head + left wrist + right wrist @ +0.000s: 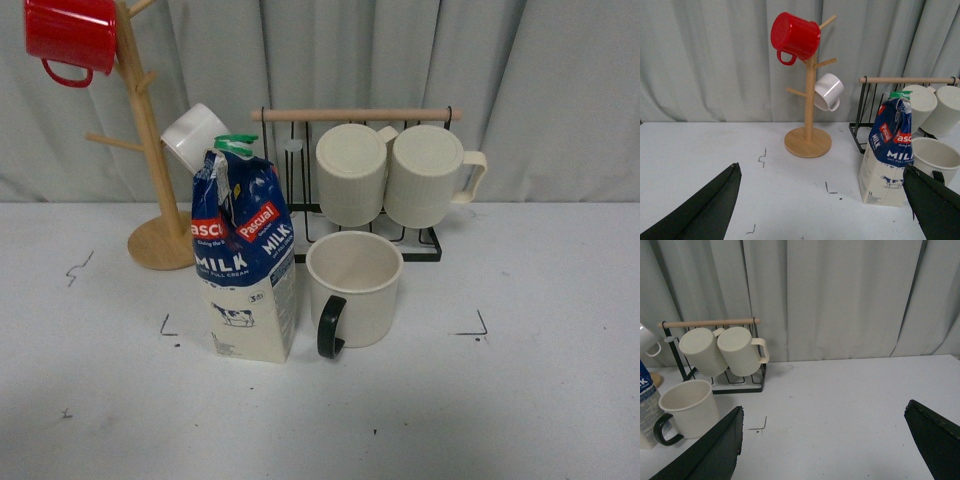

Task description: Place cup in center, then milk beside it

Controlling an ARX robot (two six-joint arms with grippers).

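Note:
The cup [352, 290], a wide cream mug with a black handle turned toward the front, stands upright inside the center [420, 345], the white patch framed by black corner marks. The milk [244, 260] stands upright just left of the cup, close beside it. Both also show in the left wrist view, the milk [888, 155] and the cup [936, 156], and in the right wrist view, the cup [689, 407] with the milk [646, 405] cut off at the edge. My left gripper [822, 207] and right gripper [824, 445] are open, empty and away from both. Neither arm shows in the front view.
A wooden mug tree [150, 150] at the back left carries a red mug [70, 35] and a small white cup [195, 135]. Behind the cup, a black wire rack [370, 215] with a wooden bar holds two ribbed cream mugs [400, 172]. A grey curtain closes the back.

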